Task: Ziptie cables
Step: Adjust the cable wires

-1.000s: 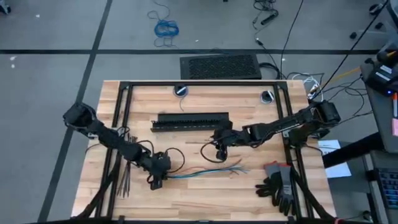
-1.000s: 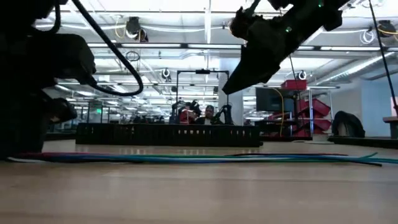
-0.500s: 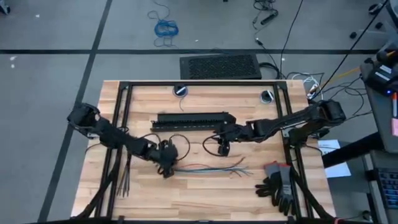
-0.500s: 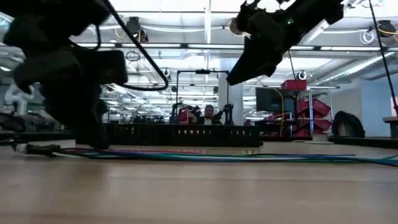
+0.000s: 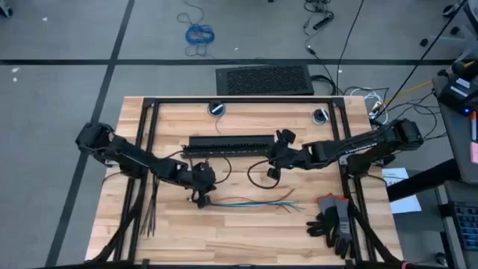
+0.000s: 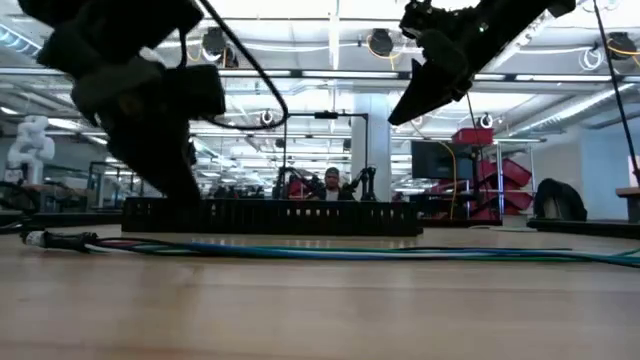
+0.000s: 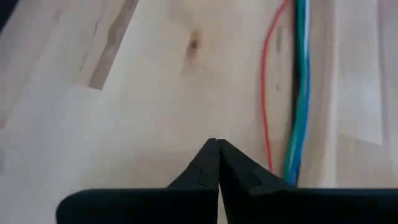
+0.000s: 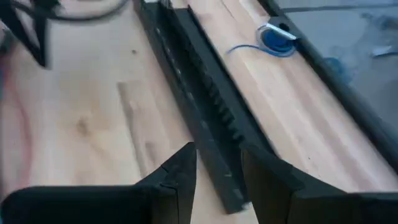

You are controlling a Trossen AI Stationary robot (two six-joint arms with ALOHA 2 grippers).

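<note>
Wooden worktop (image 5: 246, 232) carries our cables (image 5: 250, 202) just beside the left jaws (image 7: 217, 163) — pinched closed, empty. Right jaws (image 8: 217, 163), parted and empty, hover over the black bar (image 8: 199, 112) — zipties (image 5: 149, 217) untouched, we judge.

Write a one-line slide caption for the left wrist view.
Left gripper with fingers shut, above bare wood beside the cables.

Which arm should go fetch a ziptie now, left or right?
Left, probably. The zipties lie near the table's left edge, close behind the left gripper, which is shut and empty beside the cables. The right gripper is open over the long black bar, farther away.
</note>
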